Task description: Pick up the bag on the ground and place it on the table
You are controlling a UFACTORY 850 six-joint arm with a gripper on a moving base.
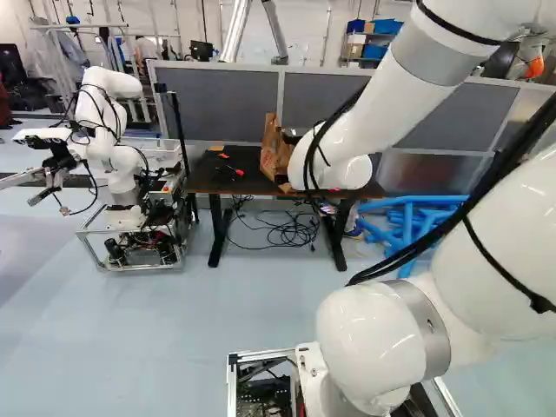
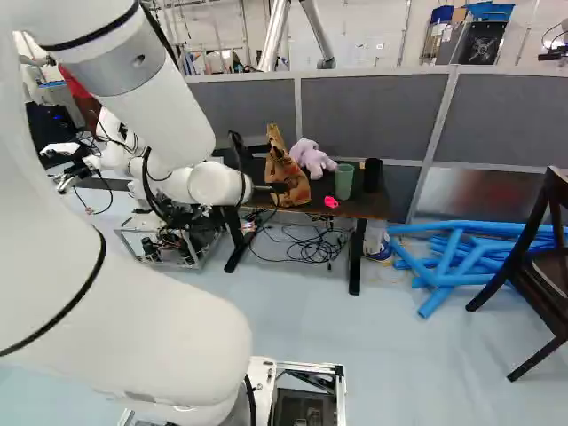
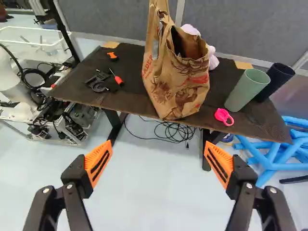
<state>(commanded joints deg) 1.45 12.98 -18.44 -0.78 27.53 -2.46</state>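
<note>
In the right base view my gripper [image 2: 277, 188] shows as a dark shape in front of the brown paper bag [image 2: 289, 172]. The wrist view has the gripper [image 3: 158, 161] wide open, its orange pads far apart and only floor between them. Ahead of the fingers the bag [image 3: 178, 89] stands upright on the dark table [image 3: 122, 100], apart from both fingers, its base at the near edge and its handles up. In the left base view the bag [image 1: 273, 156] is partly hidden by my arm.
On the table are a green cup [image 3: 248, 90], a black cup [image 3: 277, 81], a pink item [image 3: 224, 116], a lilac plush toy [image 2: 312, 158] and small tools [image 3: 100, 82]. Cables [image 3: 171, 134] lie beneath. Blue tubes [image 2: 453, 266], a chair [image 2: 541, 257] and another robot [image 1: 113, 130] stand around.
</note>
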